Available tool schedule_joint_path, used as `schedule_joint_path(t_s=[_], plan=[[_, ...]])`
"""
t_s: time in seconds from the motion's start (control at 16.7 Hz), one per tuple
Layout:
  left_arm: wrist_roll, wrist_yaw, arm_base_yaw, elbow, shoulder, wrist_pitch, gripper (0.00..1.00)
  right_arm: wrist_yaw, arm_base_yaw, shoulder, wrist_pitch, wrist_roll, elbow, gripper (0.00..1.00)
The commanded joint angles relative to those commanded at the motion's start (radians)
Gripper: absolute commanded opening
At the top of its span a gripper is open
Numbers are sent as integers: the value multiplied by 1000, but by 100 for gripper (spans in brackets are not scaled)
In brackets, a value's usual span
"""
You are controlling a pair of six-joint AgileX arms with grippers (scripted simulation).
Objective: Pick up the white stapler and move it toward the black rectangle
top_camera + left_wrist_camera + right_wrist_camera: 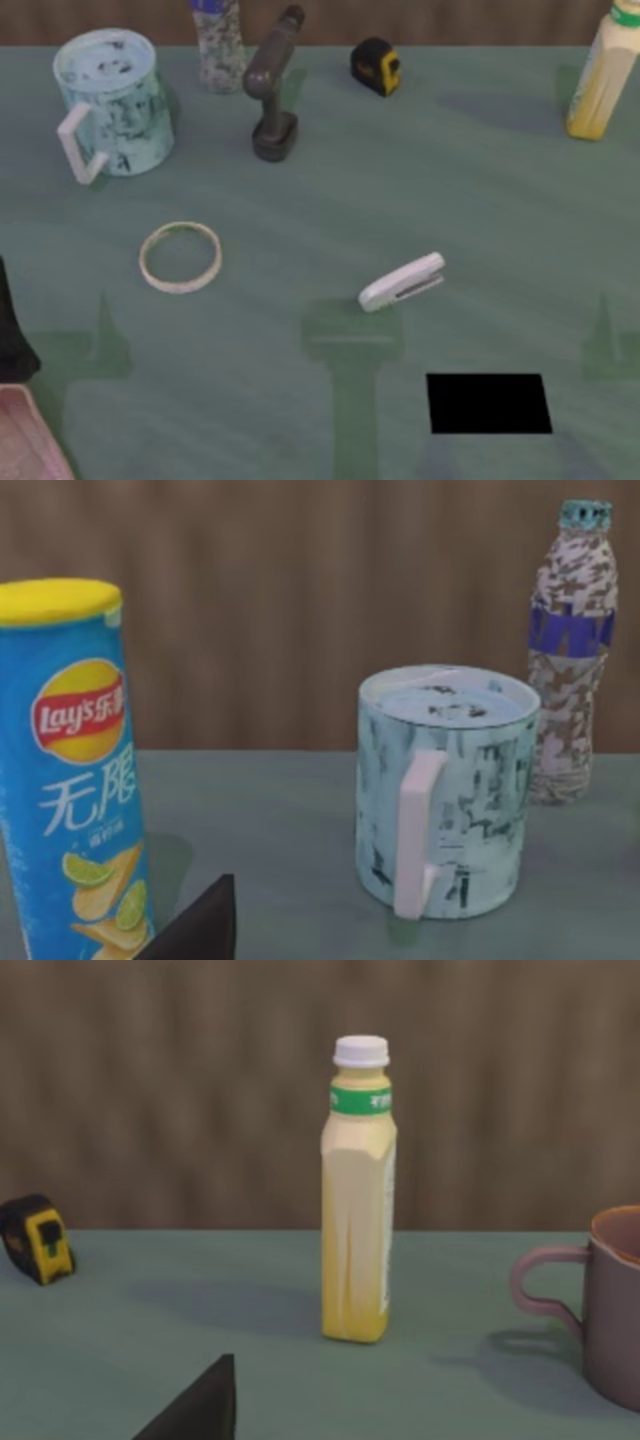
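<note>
The white stapler (402,282) lies flat and askew on the green table, right of centre, with its grey slot facing the front. The black rectangle (489,403) is a flat patch just in front of it and slightly to the right, with a gap between them. Neither gripper shows in the top view; only arm shadows fall on the table near the front. In the left wrist view one dark fingertip (205,925) of my left gripper shows, holding nothing. In the right wrist view a single dark fingertip (205,1405) of my right gripper shows likewise. Neither wrist view shows the stapler or the rectangle.
A white tape ring (180,257) lies at left. Along the back stand a pale blue mug (110,100), a patterned bottle (218,40), a dark drill (272,90), a yellow-black tape measure (376,66) and a yellow bottle (600,75). A crisps can (75,770) and a pinkish mug (610,1300) show in wrist views.
</note>
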Motion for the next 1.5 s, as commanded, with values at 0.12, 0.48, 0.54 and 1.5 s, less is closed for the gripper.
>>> schedule_joint_path(t_s=[0.12, 0.48, 0.54, 1.5], plan=[[0, 0, 0, 0, 0, 0, 100, 0, 0, 0, 0, 0, 0, 100], [0, 0, 0, 0, 0, 0, 100, -7, 76, 213, -152, -167, 216, 100], [0, 0, 0, 0, 0, 0, 100, -7, 98, 284, -199, -218, 287, 100], [0, 0, 0, 0, 0, 0, 100, 5, 509, 1992, -1171, -1230, 1740, 100]])
